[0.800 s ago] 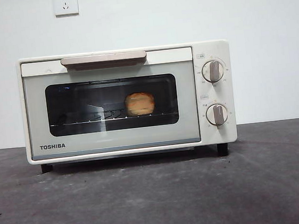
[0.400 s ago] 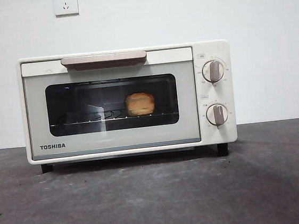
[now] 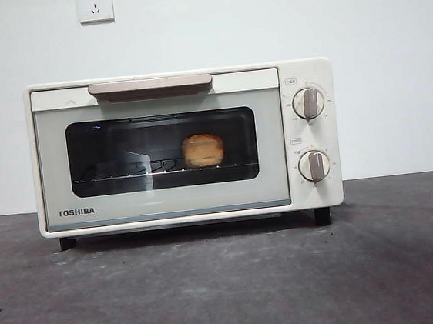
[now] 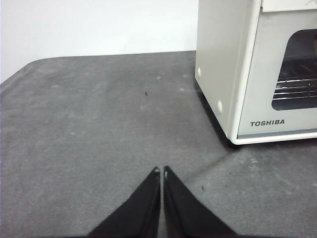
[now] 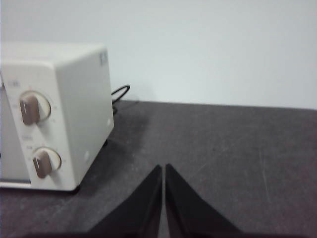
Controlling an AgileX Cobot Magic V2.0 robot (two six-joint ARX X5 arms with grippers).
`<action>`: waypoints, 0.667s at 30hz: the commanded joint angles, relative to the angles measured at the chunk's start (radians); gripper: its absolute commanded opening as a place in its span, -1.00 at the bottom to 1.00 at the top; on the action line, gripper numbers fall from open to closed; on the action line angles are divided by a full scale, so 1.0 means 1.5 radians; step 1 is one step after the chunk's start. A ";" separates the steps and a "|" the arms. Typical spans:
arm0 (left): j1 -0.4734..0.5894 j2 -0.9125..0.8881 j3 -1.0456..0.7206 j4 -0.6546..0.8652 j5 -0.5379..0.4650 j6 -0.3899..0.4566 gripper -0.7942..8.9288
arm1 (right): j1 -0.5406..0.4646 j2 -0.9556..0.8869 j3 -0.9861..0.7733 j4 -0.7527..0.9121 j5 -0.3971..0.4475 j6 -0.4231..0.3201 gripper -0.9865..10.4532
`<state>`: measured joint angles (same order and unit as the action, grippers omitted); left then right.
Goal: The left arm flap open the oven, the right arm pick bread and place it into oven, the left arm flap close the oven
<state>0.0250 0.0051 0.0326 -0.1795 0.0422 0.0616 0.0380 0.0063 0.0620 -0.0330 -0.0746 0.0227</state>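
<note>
The cream-white TOSHIBA oven (image 3: 167,206) stands in the middle of the table with its door closed, the beige handle (image 3: 150,84) up at the top. The golden-brown bread (image 3: 202,150) lies on the rack inside, seen through the dark glass window. My left gripper (image 4: 161,171) is shut and empty, low over the grey table, off the oven's left side (image 4: 220,69). My right gripper (image 5: 163,168) is shut and empty, off the oven's knob side (image 5: 74,109). Neither arm shows in the front view.
Two round knobs (image 3: 308,103) sit on the oven's right panel. A black cable (image 5: 120,91) runs behind the oven. A white wall with sockets (image 3: 94,4) stands behind. Grey table surface (image 3: 229,284) lies in front of the oven.
</note>
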 commanded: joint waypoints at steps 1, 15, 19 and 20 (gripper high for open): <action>0.001 -0.001 -0.014 -0.005 -0.001 0.003 -0.80 | -0.005 -0.002 -0.009 0.007 0.003 0.003 -0.82; 0.001 -0.001 -0.014 -0.005 -0.001 0.003 -0.80 | -0.010 -0.002 -0.036 -0.087 0.003 0.015 -0.82; 0.001 -0.001 -0.014 -0.005 -0.001 0.003 -0.80 | -0.009 -0.002 -0.036 -0.096 -0.003 0.037 -0.82; 0.001 -0.001 -0.014 -0.005 -0.001 0.003 -0.80 | -0.009 -0.002 -0.036 -0.093 -0.004 0.037 -0.82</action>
<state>0.0250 0.0051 0.0326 -0.1799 0.0422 0.0616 0.0242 0.0063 0.0162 -0.1673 -0.0757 0.0551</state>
